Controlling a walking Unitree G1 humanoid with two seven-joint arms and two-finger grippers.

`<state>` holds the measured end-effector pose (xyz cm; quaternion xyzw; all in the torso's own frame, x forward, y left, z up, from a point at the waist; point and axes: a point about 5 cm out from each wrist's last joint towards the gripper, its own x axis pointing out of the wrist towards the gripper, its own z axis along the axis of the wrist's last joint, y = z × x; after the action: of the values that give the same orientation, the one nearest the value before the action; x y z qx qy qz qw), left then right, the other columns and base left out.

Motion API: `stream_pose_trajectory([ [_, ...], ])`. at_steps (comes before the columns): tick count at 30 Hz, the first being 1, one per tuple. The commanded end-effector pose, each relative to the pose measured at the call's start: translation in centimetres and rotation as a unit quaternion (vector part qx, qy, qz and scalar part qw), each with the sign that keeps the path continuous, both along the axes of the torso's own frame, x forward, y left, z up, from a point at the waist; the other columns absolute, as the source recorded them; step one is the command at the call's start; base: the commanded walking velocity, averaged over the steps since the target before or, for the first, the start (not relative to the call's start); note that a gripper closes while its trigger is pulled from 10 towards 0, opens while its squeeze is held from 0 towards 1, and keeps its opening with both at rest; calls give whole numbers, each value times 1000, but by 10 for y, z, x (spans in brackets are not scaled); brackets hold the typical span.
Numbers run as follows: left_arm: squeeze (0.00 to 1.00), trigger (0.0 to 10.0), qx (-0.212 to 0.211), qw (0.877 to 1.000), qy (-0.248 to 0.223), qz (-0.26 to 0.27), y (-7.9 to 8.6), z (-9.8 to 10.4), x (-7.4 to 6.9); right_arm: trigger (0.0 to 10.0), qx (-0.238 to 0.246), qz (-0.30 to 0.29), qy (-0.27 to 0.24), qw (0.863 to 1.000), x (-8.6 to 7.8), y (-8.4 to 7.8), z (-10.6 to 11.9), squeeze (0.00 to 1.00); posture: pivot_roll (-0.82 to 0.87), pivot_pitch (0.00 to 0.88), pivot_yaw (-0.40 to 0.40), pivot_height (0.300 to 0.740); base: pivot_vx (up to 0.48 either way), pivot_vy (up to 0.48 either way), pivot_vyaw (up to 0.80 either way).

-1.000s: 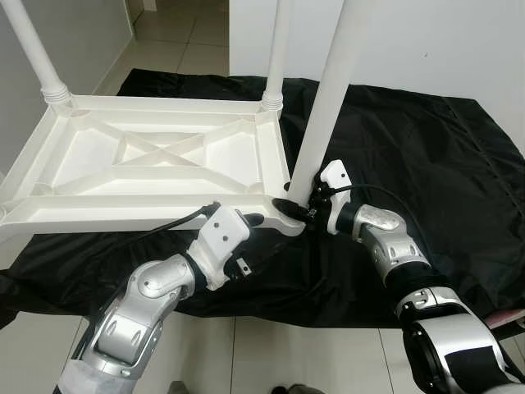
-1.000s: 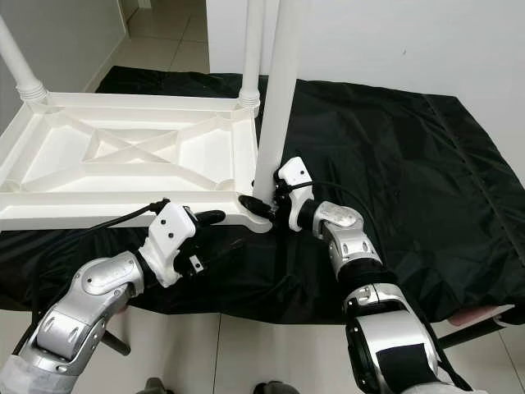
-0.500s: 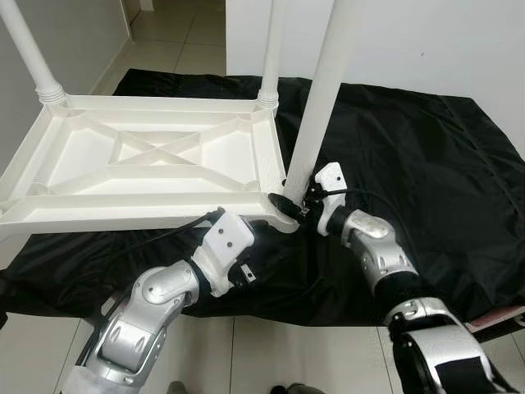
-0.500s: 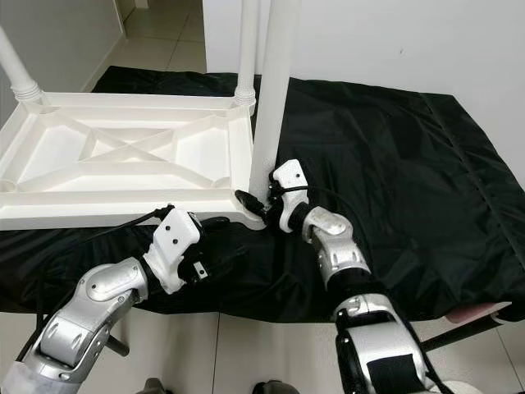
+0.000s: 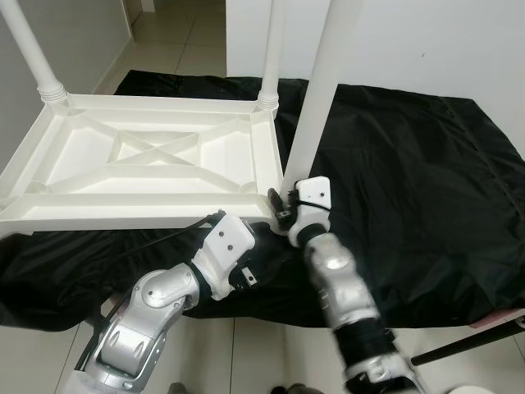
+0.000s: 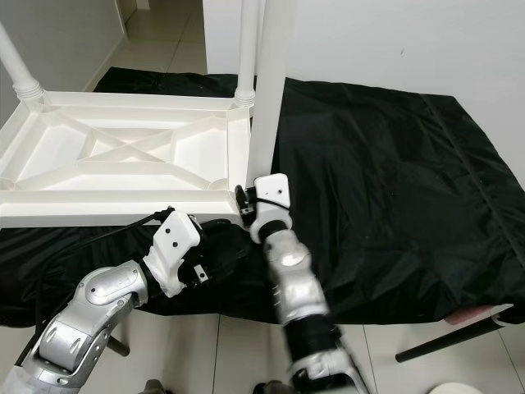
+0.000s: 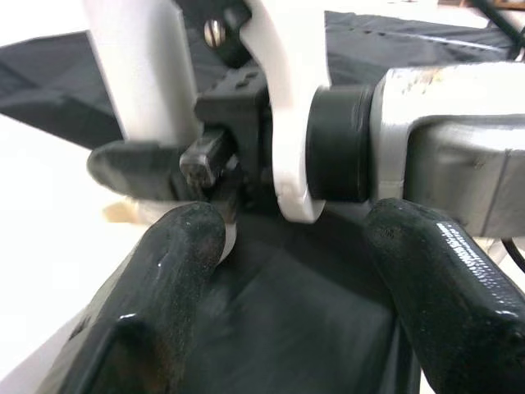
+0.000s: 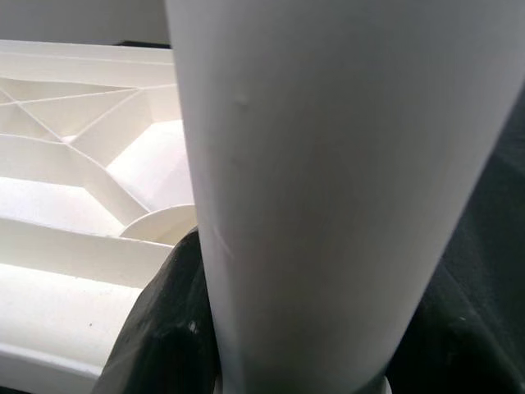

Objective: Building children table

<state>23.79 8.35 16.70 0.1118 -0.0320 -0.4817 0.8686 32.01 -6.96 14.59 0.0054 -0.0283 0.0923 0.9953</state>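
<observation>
A white plastic table top (image 5: 148,164) lies upside down on a black cloth. Two white legs (image 5: 33,49) (image 5: 272,49) stand in its far corners. A third white leg (image 5: 316,107) rises nearly upright from the near right corner, with my right gripper (image 5: 283,205) shut on its base. In the right wrist view the leg (image 8: 328,180) sits between both black fingers (image 8: 164,328). My left gripper (image 6: 220,234) reaches under that same corner from the front. Its fingers (image 7: 164,279) are spread open, empty, just short of the right gripper's wrist.
The black cloth (image 5: 410,164) spreads to the right of the table. A white wall (image 5: 410,41) stands close behind it and pale floor tiles lie in front. A black rod (image 5: 467,345) lies at the lower right.
My right arm has swung in from the right to come from the front, still gripping the leg. The leg has tipped closer to upright. The left gripper has stayed under the corner.
</observation>
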Motion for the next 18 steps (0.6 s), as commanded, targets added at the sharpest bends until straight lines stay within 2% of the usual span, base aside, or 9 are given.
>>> stream_pose_trajectory([
  [1, 0, 10000, -1, 1000, 2, 9, 1, 0, -2, 10000, 3, -9, 45, 999, -6, 3, -16, 0, 25, 103, -39, 740, 0, 0, 0],
  [5, 0, 10000, 0, 1000, 5, 7, 0, -1, -3, 10000, 3, -4, 35, 999, -7, 1, -12, 0, 22, 100, -40, 740, 0, 0, 0],
  [6, 0, 10000, 1, 1000, 5, 7, 0, -2, -3, 10000, 4, -5, 33, 999, -8, -1, -10, 1000, 20, 99, -40, 740, 0, 0, 0],
  [14, 0, 10000, -2, 1000, 6, 6, -1, -1, -2, 10000, 7, -9, 10, 1000, -11, -13, -2, 1000, 8, 97, -27, 740, 0, 0, 0],
  [16, 0, 10000, -1, 1000, 7, 1, -1, -2, -2, 10000, 2, 0, 1, 1000, -10, -24, -2, 1000, 3, 96, -24, 740, 0, 0, 0],
  [17, 0, 10000, -1, 1000, 7, 1, -1, -2, -2, 10000, 2, 0, 1, 1000, -10, -24, -2, 1000, 3, 96, -24, 740, 0, 0, 0],
  [18, 0, 10000, 0, 1000, 8, 0, -1, -2, -2, 10000, 5, 22, -2, 1000, -10, -28, -3, 1000, -3, 94, -18, 740, 0, 0, 0],
])
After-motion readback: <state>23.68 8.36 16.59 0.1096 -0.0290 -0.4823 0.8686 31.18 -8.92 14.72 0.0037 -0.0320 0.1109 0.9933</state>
